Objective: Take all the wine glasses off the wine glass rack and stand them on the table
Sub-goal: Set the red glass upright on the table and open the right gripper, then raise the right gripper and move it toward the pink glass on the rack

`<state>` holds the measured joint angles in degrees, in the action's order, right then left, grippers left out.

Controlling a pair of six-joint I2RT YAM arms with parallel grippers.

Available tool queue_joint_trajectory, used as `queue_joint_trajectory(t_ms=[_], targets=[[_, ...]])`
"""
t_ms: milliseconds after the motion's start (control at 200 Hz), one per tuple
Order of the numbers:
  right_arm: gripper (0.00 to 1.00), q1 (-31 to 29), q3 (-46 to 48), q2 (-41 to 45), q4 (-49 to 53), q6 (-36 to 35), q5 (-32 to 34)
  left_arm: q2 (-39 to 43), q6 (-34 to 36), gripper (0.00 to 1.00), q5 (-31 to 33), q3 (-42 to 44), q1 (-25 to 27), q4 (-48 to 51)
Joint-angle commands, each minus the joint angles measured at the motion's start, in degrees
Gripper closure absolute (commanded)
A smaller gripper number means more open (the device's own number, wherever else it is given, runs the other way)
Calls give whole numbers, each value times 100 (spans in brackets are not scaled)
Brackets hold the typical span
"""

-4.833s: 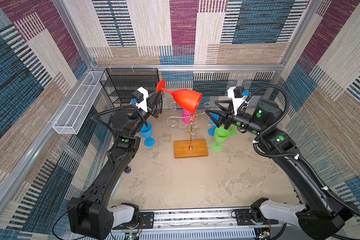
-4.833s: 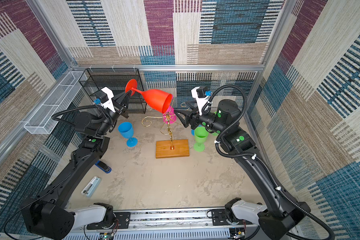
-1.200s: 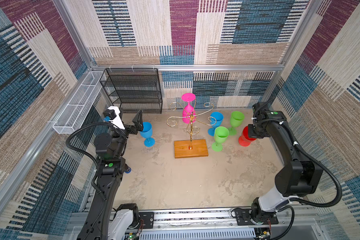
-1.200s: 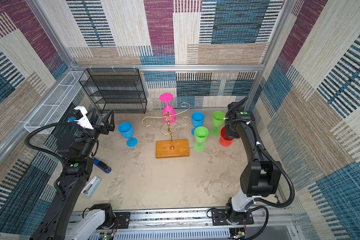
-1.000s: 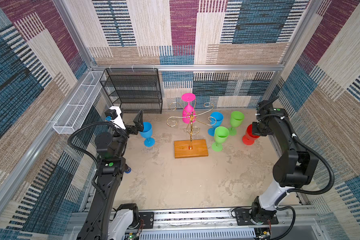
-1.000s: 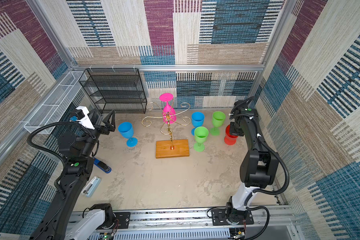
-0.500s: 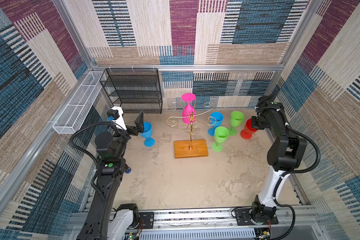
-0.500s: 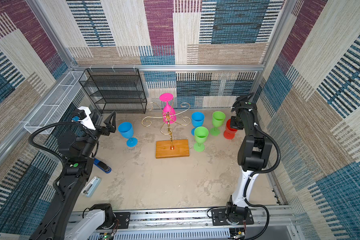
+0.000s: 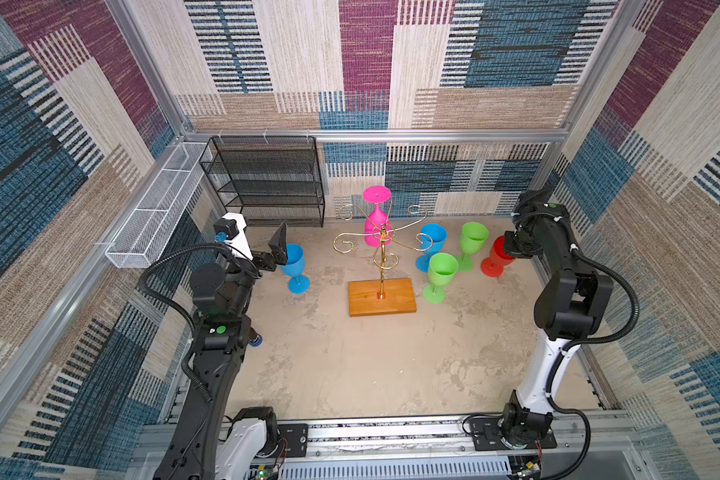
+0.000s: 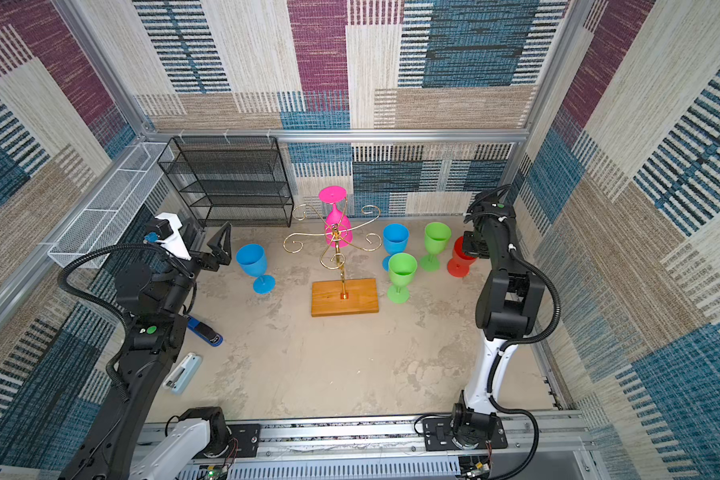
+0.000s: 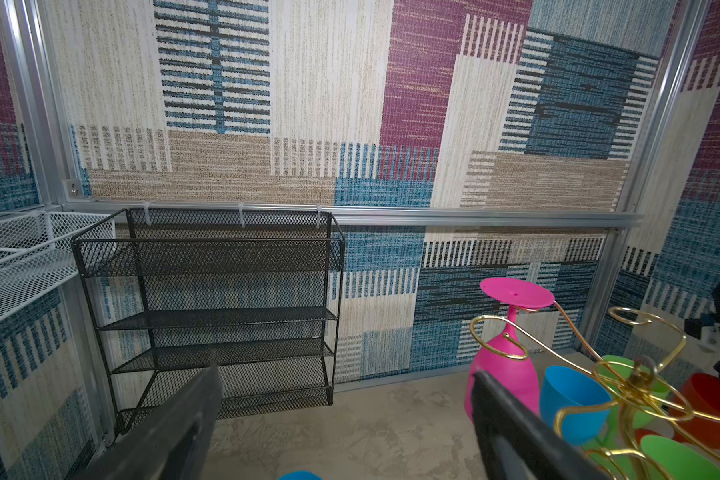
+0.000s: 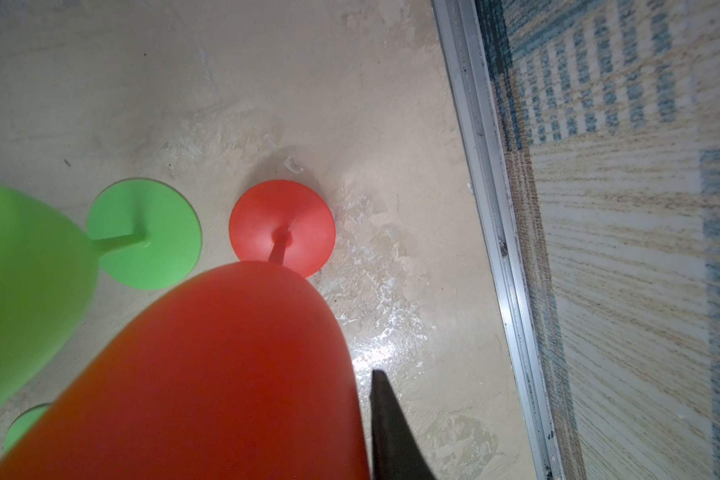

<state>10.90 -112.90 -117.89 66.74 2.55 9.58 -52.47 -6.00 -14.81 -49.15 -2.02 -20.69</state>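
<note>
1. Right now the wine glass rack (image 9: 382,266) stands on its orange-brown wooden base near the middle of the table (image 9: 350,365), a little toward the back wall; both top views show it (image 10: 341,266).
2. One pink wine glass (image 9: 376,226) hangs upside down from a rear arm of the rack, with its foot uppermost and its bowl close to the central post. The left wrist view shows the gold wire hooked under its foot (image 11: 504,374).
3. Off the rack, a red wine glass (image 9: 495,255) stands upright on the table at the far right, well apart from the rack and near the side-wall rail.
4. The right gripper (image 9: 512,248) is down at the rim of the red wine glass. In the right wrist view one dark finger (image 12: 387,428) sits just beside the bowl (image 12: 225,374), and the other finger is hidden behind it. I cannot tell whether the glass is gripped or let go.
5. The left gripper (image 10: 207,243) hangs over the left side of the table with its fingers spread wide and nothing between them. It faces the black mesh shelf (image 9: 267,183).
6. A blue glass (image 9: 294,264) stands just beside the left gripper.
7. Right of the rack, another blue glass (image 9: 432,243) and two green glasses (image 9: 443,270) (image 9: 472,239) stand upright between the rack and the red wine glass.
</note>
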Motion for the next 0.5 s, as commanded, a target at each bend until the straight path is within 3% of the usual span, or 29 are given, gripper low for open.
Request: queue_joint_trajectory(t_ms=[0,300,496], targets=[[74,-5,-146,67,-71,37,-74,9,99,4,22,17,-9,-109],[58,0,-784,116,-144,208,-385,45,109,4,116,54,-8,-125],[52,-2,-802,705,-740,409,-626,35,75,4,160,-67,-18,129]])
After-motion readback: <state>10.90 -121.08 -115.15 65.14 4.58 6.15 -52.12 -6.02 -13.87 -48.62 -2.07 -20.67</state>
